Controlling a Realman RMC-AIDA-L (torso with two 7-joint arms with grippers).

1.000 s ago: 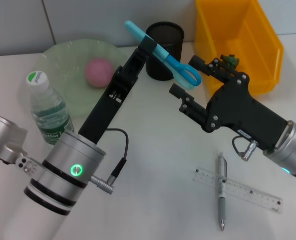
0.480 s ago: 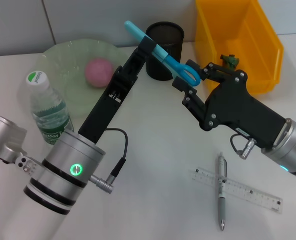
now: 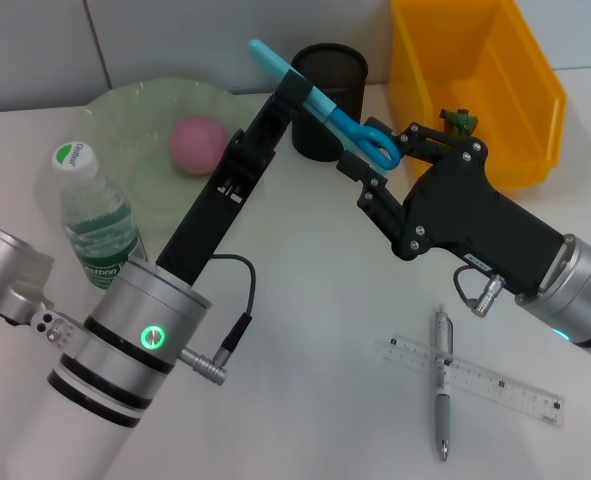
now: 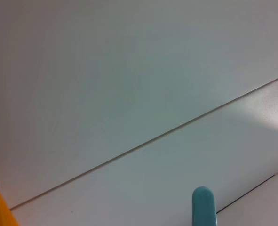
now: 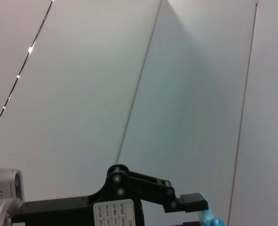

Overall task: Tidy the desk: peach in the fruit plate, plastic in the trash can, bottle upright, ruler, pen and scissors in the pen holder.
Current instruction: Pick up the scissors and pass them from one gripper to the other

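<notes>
change: right gripper (image 3: 380,165) has partly closed around the scissors' (image 3: 320,103) handle loops; its fingers now bracket the loops. Left gripper (image 3: 293,92) and everything on the desk (image 3: 315,300) unchanged.
left gripper: upper centre of head view, clamped on the scissors' blades; blue tip pokes out upper left, also visible at the bottom edge of the left wrist view (image 4: 203,207).
right gripper: centre right of head view, fingers spread either side of the loops; contact can't be told.
scissors: in the air, slanting over the front of the pen holder (image 3: 330,85), top centre.
peach: in the plate (image 3: 140,120), upper left (image 3: 196,143).
bottle: upright, left edge, just in front of the plate (image 3: 90,215).
writing: green cap and label carry print, too small to read.
trash can: yellow, upper right (image 3: 475,80).
ruler: flat, lower right (image 3: 475,380).
pen: lying across the ruler, touching it (image 3: 442,395).
right wrist view: shows the left gripper's black linkage and a bit of blue handle (image 5: 207,217).
</notes>
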